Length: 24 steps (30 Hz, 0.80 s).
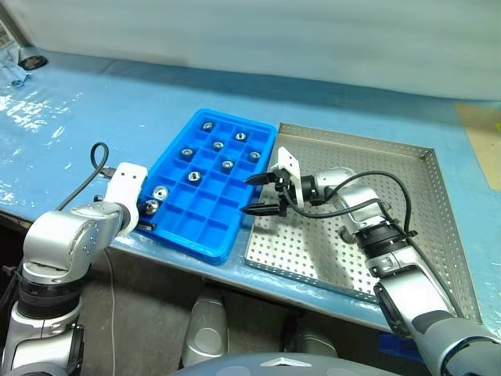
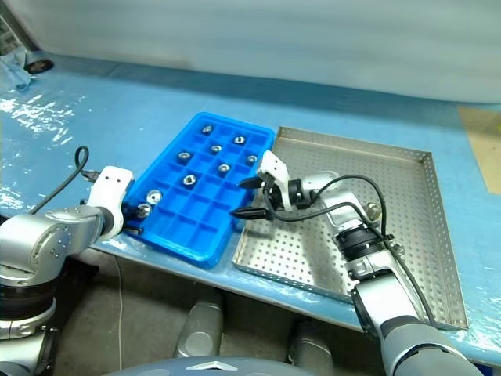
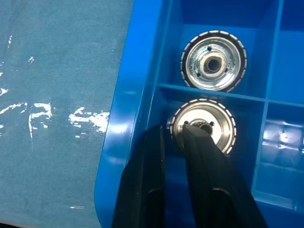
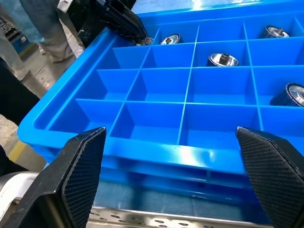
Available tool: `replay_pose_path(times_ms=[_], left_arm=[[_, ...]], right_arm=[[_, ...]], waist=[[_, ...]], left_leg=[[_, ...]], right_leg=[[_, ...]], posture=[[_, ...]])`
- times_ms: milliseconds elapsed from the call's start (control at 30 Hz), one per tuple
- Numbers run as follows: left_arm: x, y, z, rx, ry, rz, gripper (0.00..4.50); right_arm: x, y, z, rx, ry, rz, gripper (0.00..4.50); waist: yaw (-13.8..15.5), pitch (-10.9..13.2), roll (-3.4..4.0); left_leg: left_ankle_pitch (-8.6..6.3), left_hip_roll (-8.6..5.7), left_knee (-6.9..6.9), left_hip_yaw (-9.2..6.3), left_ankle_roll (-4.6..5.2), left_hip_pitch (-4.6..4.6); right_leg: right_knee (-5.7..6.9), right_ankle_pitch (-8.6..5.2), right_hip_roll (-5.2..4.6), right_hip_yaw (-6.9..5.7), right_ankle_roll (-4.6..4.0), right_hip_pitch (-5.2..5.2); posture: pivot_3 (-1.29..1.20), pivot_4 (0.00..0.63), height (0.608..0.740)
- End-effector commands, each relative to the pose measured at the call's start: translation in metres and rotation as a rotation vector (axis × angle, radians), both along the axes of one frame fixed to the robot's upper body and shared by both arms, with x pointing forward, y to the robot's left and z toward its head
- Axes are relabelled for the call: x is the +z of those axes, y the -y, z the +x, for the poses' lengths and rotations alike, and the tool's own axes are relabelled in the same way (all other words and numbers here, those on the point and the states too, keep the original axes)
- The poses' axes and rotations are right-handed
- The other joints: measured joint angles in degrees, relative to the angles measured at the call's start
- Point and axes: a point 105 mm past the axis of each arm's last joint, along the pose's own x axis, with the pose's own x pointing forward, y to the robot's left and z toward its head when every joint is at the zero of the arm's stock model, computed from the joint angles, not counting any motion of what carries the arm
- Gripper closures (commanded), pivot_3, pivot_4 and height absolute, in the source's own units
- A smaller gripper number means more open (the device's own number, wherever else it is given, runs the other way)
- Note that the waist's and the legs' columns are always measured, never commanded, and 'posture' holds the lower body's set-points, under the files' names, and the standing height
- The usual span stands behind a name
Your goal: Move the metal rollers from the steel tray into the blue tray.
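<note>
Blue tray [image 1: 205, 235] lower-left cell: left end effector [image 3: 172, 137] pinched onto roller's rim, should lift clear; right end effector [image 1: 264, 193] gapes empty.

A glossy blue-covered table [image 1: 94, 117] stands before a pale wall [image 1: 274, 31].

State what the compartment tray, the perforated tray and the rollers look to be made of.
Blue tray: likely moulded plastic, glossy, with highlights on thin divider walls.
Steel tray: apparently sheet metal, dull silver, punched with rows of holes.
Metal rollers: seemingly polished metal, mirror-bright face with a ridged rim.
</note>
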Motion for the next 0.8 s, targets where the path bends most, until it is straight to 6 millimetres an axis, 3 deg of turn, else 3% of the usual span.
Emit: replay_pose_path(times_ms=[33, 500, 800], left_arm=[[-0.022, -0.005, -0.004, 0.015, -0.082, 0.002, 4.45], [-0.010, 0.002, -0.005, -0.011, -0.052, -0.024, 4.45], [0.026, 0.005, -0.008, -0.080, 0.054, -0.007, 4.45]], right_arm=[[0.016, -0.005, -0.001, 0.023, 0.056, 0.027, 0.00], [0.015, -0.003, 0.000, 0.013, 0.056, 0.024, 0.00], [0.012, -0.005, -0.001, 0.017, 0.048, 0.022, 0.00]], waist=[[0.13, -0.13, 0.21], [0.03, -0.28, 0.46], [0.08, -0.20, 0.34]], left_leg=[[0.00, -0.03, 0.00, 0.00, 0.00, 0.03], [-0.01, -0.07, -0.15, 0.00, 0.04, 0.18], [-0.01, -0.04, -0.15, 0.00, 0.03, -0.19]], right_leg=[[0.00, 0.00, -0.03, 0.00, 0.00, 0.03], [0.07, -0.01, -0.05, 0.03, 0.02, 0.07], [-0.21, -0.02, -0.01, -0.05, -0.03, -0.09]], posture=[[0.52, 0.150, 0.740], [0.51, 0.150, 0.740], [0.52, 0.150, 0.740]])
